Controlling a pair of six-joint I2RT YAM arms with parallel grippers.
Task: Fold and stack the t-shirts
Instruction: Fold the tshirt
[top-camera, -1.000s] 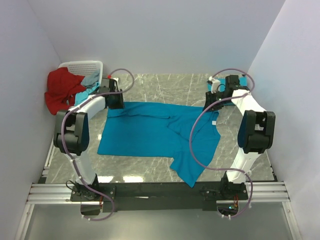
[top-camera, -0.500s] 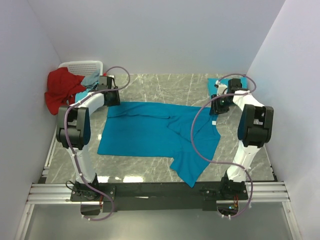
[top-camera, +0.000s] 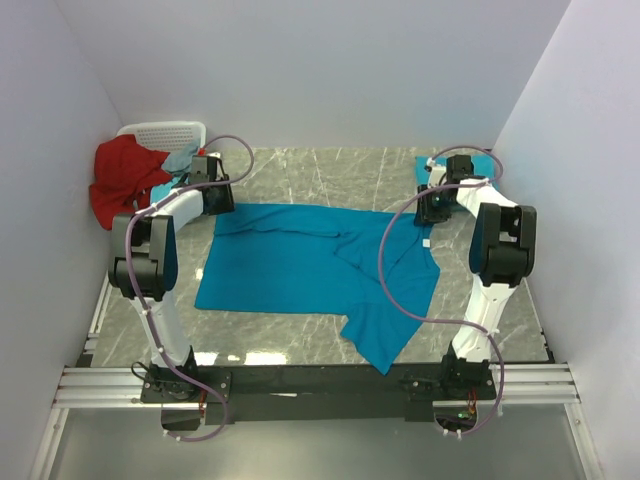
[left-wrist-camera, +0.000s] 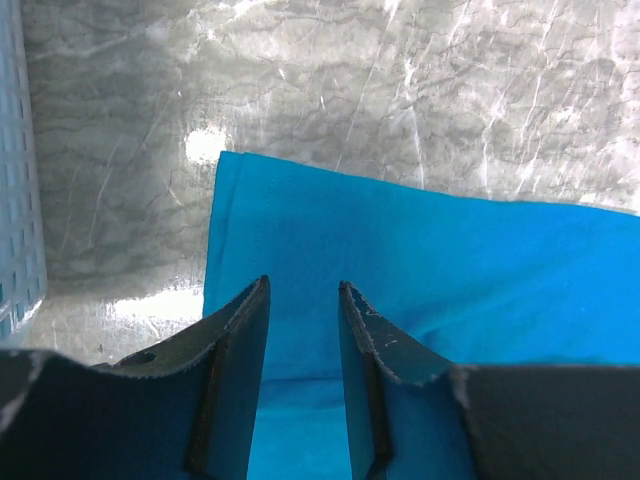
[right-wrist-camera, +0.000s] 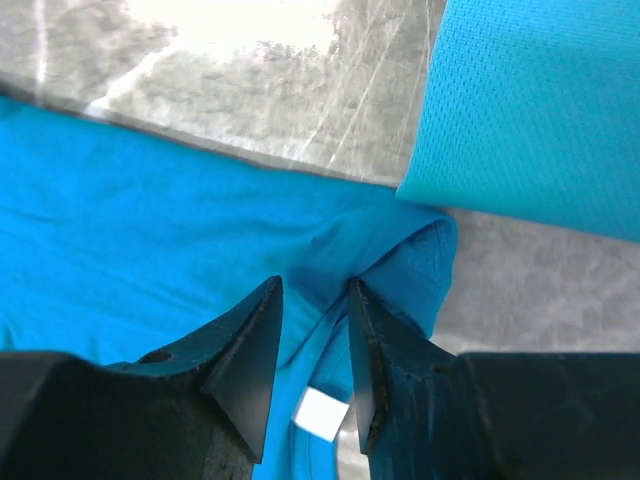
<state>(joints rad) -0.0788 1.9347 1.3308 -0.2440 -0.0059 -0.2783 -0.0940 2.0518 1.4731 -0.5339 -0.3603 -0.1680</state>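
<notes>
Against a second ago, both arms are seen drawn nearer the far edge. The left gripper (left-wrist-camera: 302, 288) is held narrowly open, nothing clasped, above the far left corner of the spread t-shirt (top-camera: 290, 265). The right gripper (right-wrist-camera: 313, 285) (equally parted, empty) is poised over the far right end. The long axis is laid left-right across the table (top-camera: 330, 165). Bare marble is left beyond, though a folded shirt (right-wrist-camera: 540, 100) is crowded just beside the right end.

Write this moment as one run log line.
left gripper: open over shirt far-left corner | right gripper: open over far-right corner | shirt: spread on table
</notes>
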